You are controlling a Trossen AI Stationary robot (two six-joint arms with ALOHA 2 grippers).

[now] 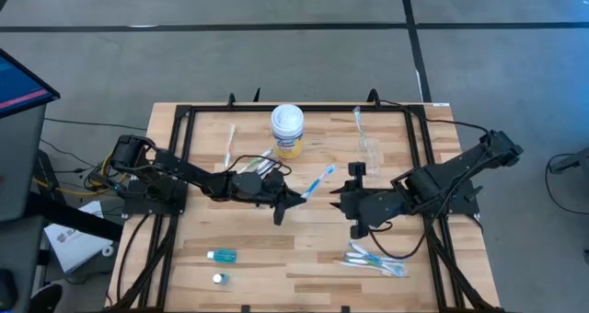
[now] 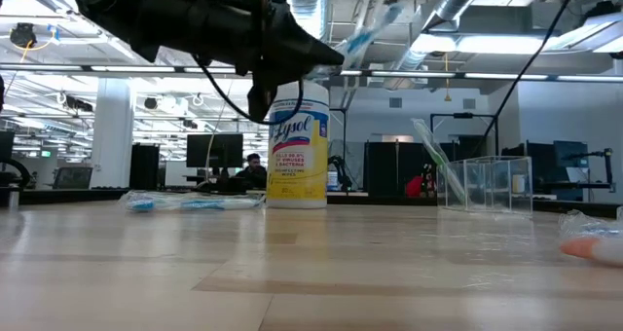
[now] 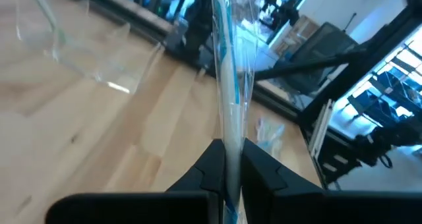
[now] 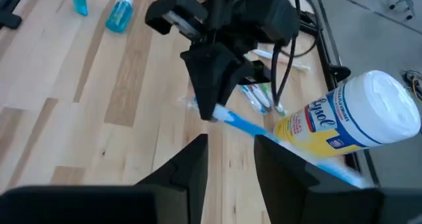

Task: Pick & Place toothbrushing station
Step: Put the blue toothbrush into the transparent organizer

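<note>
The left gripper [image 1: 293, 201] is pinched tight on the handle end of a blue toothbrush [image 1: 319, 179] in a clear wrapper, holding it in the air above mid-table; the brush points out toward 1 o'clock from the jaws. The right gripper [image 1: 346, 202] hovers just at 3 o'clock of it, jaws parted and empty, facing the brush.

Judging by its look, the brush is light, slim and stiff, but the wrapper is slick film, so a grip on the handle's middle, squeezing through the film onto the hard shaft, should hold best; the bristle end would twist.

A clear cup [image 1: 369, 150] sits at 1 o'clock of the brush, a canister [image 1: 287, 131] at 11. More brushes [image 1: 375, 260] lie at 5 o'clock, and a blue tube [image 1: 222, 255] at 8.
</note>
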